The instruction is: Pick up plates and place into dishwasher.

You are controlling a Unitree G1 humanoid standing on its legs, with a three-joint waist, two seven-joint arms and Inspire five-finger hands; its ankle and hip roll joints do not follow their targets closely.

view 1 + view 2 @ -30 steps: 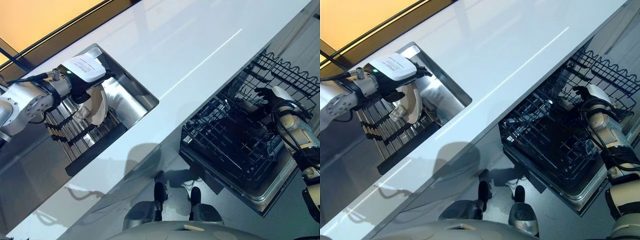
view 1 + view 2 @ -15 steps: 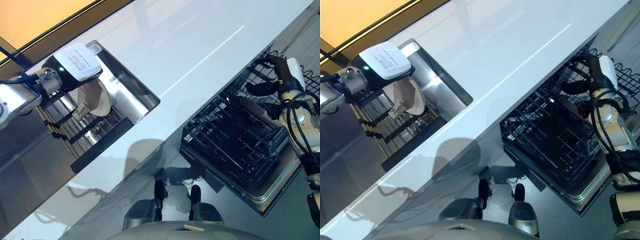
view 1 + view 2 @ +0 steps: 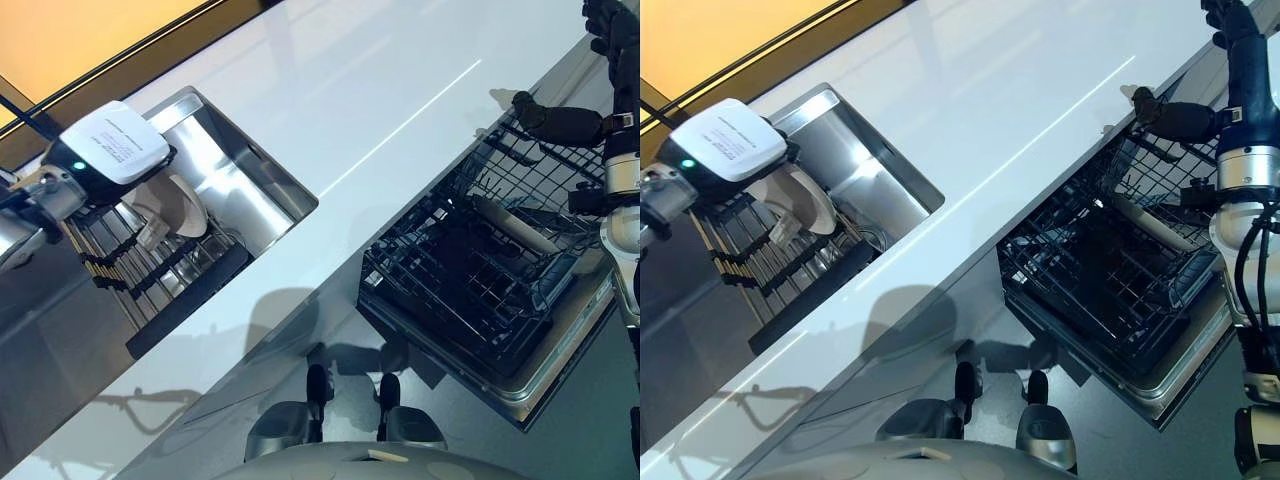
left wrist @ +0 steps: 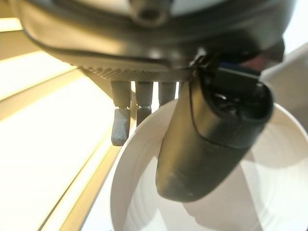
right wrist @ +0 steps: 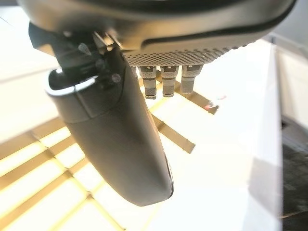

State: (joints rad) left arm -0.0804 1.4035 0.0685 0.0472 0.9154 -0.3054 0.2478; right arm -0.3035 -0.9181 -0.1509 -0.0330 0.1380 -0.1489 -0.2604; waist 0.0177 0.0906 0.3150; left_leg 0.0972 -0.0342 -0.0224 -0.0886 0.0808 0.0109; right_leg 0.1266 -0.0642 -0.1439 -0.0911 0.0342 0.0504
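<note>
My left hand (image 4: 207,139) is shut on a white plate (image 3: 178,204) and holds it tilted above the sink (image 3: 250,185). In the left wrist view the thumb lies across the plate's (image 4: 269,192) face and the fingers (image 4: 120,126) reach behind its rim. Another pale plate (image 3: 515,225) stands on edge in the black dishwasher rack (image 3: 450,290) at the right. Above the rack's far corner, by the counter's edge, my right hand (image 3: 560,122) is raised and open, holding nothing.
A long white counter (image 3: 400,90) runs between the sink and the pulled-out dishwasher rack. A black slatted dish rack (image 3: 150,270) lies in the sink under the held plate. The open dishwasher door (image 3: 540,385) juts out below the rack.
My left hand has lifted the plate up and to the left over the sink. The right hand has risen out of the dishwasher rack, leaving a plate standing there.
</note>
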